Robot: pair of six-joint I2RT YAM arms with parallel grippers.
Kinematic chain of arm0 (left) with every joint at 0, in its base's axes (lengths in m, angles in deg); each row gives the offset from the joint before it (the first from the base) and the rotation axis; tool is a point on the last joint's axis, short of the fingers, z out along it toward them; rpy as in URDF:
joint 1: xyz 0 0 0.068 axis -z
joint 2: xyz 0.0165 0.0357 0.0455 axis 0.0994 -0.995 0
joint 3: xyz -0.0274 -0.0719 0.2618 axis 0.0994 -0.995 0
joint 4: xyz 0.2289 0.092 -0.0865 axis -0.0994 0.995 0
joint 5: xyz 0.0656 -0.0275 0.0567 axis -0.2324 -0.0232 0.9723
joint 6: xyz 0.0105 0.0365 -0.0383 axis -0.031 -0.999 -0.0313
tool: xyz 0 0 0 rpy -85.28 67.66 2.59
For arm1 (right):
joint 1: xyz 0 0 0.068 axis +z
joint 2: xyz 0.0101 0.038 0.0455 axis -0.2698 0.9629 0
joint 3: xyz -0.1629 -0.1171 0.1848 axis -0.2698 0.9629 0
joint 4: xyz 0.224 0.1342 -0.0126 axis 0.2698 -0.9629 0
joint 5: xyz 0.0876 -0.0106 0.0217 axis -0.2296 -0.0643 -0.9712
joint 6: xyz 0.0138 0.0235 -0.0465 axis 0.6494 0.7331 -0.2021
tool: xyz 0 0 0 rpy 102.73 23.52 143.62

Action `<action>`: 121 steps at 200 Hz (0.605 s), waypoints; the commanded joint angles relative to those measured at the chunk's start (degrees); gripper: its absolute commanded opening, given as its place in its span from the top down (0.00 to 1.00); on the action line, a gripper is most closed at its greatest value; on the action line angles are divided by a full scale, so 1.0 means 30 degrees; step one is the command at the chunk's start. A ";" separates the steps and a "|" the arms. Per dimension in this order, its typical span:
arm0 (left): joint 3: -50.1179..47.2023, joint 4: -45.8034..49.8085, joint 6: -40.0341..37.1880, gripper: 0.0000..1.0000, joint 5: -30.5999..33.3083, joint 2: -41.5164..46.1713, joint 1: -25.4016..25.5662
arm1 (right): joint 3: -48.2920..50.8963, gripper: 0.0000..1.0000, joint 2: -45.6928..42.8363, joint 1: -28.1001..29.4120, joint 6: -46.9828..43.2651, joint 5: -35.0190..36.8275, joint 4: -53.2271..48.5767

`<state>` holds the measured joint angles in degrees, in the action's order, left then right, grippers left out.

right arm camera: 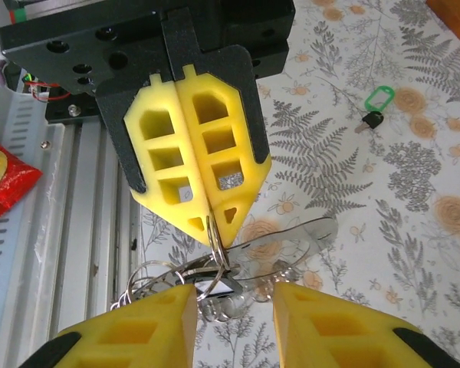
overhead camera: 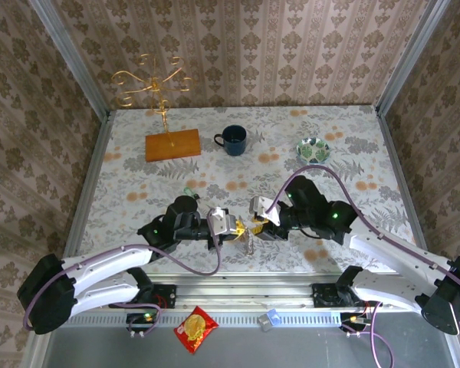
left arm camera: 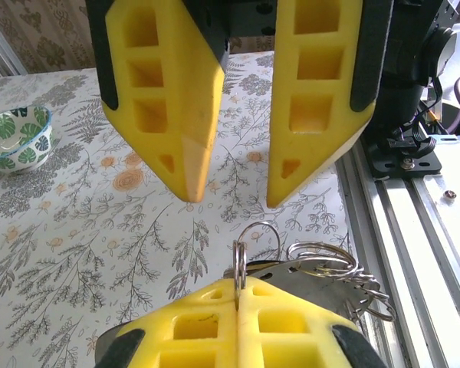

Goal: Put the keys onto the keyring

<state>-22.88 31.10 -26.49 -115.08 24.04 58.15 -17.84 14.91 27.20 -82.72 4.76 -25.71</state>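
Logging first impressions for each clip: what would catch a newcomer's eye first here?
Two yellow-fingered grippers meet nose to nose at the table's near edge: the left gripper pinches a metal keyring, and the right gripper gapes open. A green-headed key lies alone just beyond them, and a gold wire stand rises far left.

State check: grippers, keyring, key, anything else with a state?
left gripper: shut on keyring
right gripper: open, holding nothing, facing the left gripper
keyring: pinched edge-on, more rings bunched on it
green key: lying loose, not on the keyring
mug: upright
bowl: upright
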 commanded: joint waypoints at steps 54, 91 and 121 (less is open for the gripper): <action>-0.0632 -0.2663 0.1144 1.00 0.0713 0.0409 0.0064 | 0.0576 0.68 -0.0292 -0.0017 0.6714 0.0154 0.2049; -0.0848 -0.3174 0.1297 1.00 0.0847 0.0276 0.0155 | 0.0962 0.69 -0.1181 0.0011 1.3175 0.1469 0.2211; -0.0958 -0.3553 0.1415 1.00 0.0862 0.0207 0.0187 | 0.1026 0.66 -0.1505 0.0054 1.5739 0.2451 0.1063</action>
<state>-25.28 24.56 -23.62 -112.46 24.13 58.22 -15.50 11.63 27.20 -47.24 8.54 -20.82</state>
